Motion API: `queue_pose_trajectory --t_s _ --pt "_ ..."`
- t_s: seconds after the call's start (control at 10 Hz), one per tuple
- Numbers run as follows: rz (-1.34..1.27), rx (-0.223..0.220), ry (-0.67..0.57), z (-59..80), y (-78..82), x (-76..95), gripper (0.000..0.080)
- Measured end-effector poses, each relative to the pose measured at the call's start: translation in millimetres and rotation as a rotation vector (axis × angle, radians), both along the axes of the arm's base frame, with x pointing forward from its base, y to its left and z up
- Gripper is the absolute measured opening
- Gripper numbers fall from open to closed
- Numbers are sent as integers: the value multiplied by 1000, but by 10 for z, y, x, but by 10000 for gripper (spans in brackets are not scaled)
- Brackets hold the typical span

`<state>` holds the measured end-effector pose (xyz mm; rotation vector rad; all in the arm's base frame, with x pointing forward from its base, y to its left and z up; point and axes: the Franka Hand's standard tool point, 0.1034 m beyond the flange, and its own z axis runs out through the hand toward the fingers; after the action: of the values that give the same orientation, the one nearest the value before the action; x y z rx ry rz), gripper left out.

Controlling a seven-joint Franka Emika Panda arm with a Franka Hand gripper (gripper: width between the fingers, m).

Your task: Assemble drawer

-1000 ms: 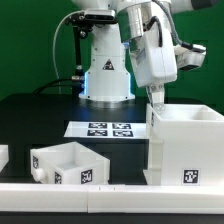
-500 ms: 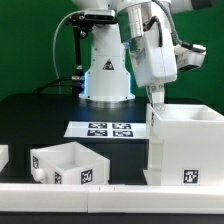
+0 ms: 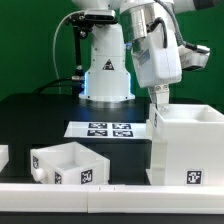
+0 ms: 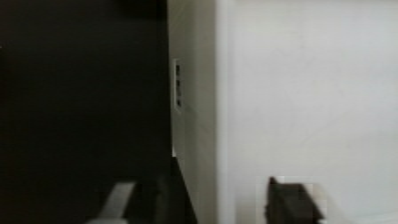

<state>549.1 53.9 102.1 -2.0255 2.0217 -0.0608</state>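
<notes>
Nearest the camera in the exterior view, a white ledge [image 3: 100, 200] runs along the front of the black table [image 3: 30, 120]. Just behind it, toward the exterior view's left, sits a small open-top drawer tray [image 3: 50, 166], upright, with black-and-white square tags on its near faces. At the left border a sliver of another white part [image 3: 3, 156] shows, cropped too much to identify. On the exterior view's right stands the large drawer housing [image 3: 190, 145], a tall white box open at the top, with a square tag [image 3: 190, 176] low on its near face. It stands well apart from the tray.

The gripper [image 3: 160, 104] hangs over the housing's wall on the exterior view's left, with its fingers reaching down to the top rim. In the wrist view the gripper [image 4: 205, 205] has its jaws spread. One fingertip [image 4: 121, 203] lies over the dark table outside the wall, with a dark gap between it and the white edge. The other lies over the white side of the housing [image 4: 302, 90]. The wall's edge sits between them, so the jaws straddle it unclenched and grasp nothing.

Farther back, the marker board [image 3: 100, 128] lies flat on the table, just beside the housing's far corner. Behind it rises the robot's base [image 3: 105, 75], and a green backdrop [image 3: 30, 40] closes the scene
</notes>
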Motion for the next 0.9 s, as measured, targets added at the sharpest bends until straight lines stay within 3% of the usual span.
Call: queue_pose_trajectory --t_s 0.1,0.2,0.3,0.6,0.9 --pt "3 -1 -1 0 0 0 405" --pt "6 -1 -1 -1 0 -1 585" --pt "7 -2 -2 2 1 1 630" --pt "116 7 -45 388 -53 75 646" --pt "417 -89 -111 446 -462 38 649"
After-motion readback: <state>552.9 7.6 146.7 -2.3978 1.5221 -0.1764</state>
